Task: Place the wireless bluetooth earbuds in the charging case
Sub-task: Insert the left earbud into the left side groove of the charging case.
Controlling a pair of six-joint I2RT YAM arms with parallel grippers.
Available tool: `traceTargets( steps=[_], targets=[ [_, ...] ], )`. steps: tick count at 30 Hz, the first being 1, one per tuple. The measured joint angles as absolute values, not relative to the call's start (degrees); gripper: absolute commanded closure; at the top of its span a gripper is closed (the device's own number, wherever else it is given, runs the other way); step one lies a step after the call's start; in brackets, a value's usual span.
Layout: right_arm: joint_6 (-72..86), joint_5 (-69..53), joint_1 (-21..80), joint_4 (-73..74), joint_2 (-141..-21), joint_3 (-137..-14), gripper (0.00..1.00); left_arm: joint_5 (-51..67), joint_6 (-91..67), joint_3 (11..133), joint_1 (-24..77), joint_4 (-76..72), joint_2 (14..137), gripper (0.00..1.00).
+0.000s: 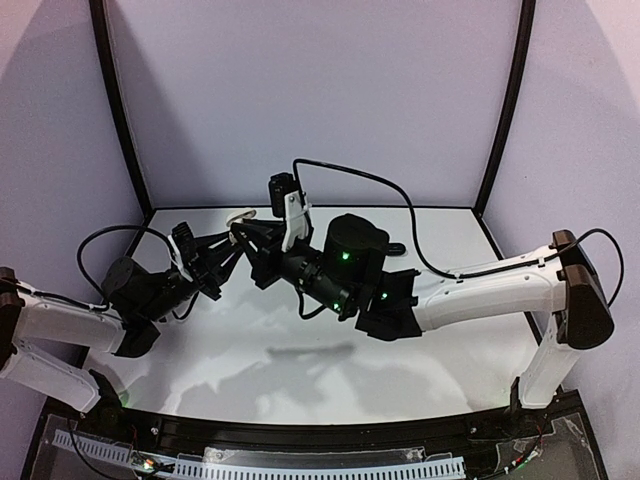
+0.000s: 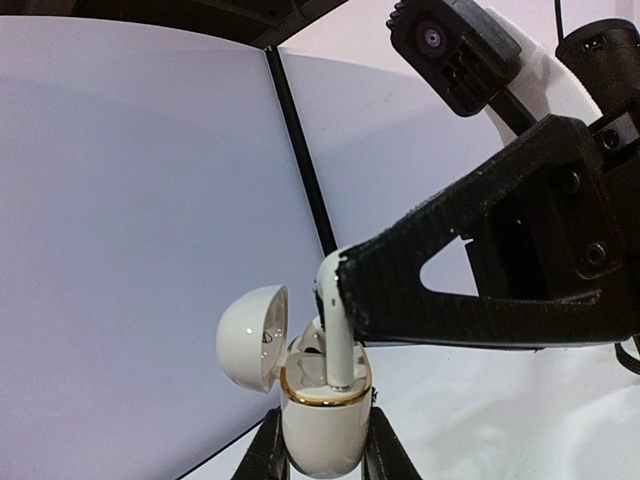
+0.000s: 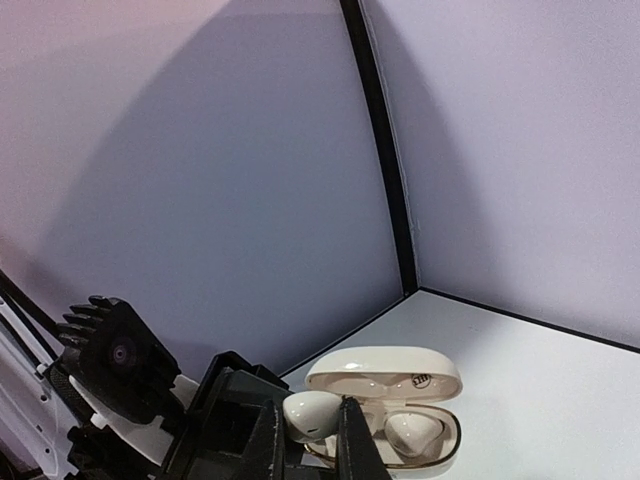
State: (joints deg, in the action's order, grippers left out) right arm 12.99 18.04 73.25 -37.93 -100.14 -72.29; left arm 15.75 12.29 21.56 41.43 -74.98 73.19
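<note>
White desk (image 1: pixel 300 350); left tool (image 2: pixel 322 452) pinches open case (image 3: pixel 385 375), right tool (image 3: pixel 310 432) pinches white earbud (image 3: pixel 312 413). Tilted entry could jam.

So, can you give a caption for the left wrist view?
Right gripper holds white earbud, stem inside open charging case gripped by left gripper.

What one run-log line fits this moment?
left gripper: shut on charging case, lid open | right gripper: shut on white earbud, stem tip at case opening | other earbud: seated in case
</note>
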Motion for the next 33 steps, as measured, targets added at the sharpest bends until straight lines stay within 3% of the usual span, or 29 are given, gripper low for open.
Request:
traceTargets(
  steps=[26, 33],
  targets=[
    [12.8, 20.9, 73.5, -40.4, -102.5, -73.2, 1.0, 14.9, 13.6, 21.6, 41.9, -75.0, 73.2, 0.99],
    [14.3, 22.4, 73.5, -34.9, -102.8, -76.0, 1.0, 13.3, 14.7, 21.6, 42.0, -74.6, 73.2, 0.99]
  ],
)
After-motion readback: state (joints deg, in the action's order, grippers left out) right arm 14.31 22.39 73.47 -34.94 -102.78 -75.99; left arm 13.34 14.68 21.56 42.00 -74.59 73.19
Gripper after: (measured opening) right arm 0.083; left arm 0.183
